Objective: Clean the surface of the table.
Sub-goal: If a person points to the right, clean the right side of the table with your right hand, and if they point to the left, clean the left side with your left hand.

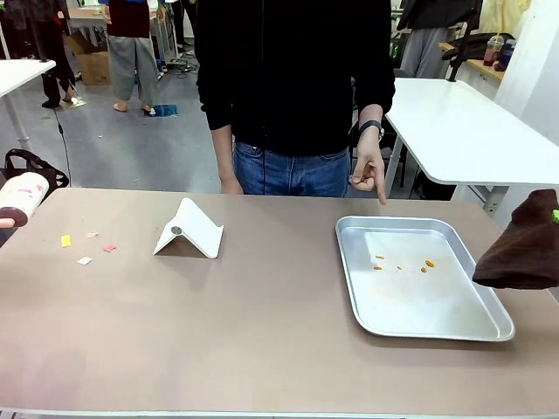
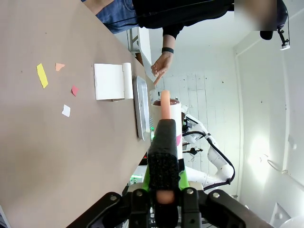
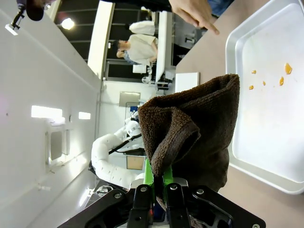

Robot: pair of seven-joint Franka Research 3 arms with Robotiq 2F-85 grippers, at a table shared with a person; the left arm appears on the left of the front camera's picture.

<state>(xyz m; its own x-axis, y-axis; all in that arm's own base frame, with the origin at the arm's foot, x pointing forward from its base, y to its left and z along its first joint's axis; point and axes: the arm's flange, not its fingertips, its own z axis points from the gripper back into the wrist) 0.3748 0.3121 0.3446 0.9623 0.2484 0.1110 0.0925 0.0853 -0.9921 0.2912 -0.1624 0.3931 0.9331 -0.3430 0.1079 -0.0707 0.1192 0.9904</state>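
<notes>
The left gripper [image 2: 164,176] pinches the pink handle of a white lint roller [image 2: 167,118], raised just short of the coloured paper scraps [image 1: 65,240] lying ahead of it on the taupe rectangular table [image 1: 262,332]. The right gripper [image 3: 159,183] is clamped on a dark brown towelling cloth [image 3: 194,133]. It hangs beside the silver metal tray [image 1: 349,262], probably ready to wipe.

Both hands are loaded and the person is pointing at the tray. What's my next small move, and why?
Probably ease the right hand left over the tray and lower its brown cloth toward the orange crumbs: the person's finger points there, and the cloth hangs just off the tray's right rim. The paper scraps can wait for the lint roller.
</notes>
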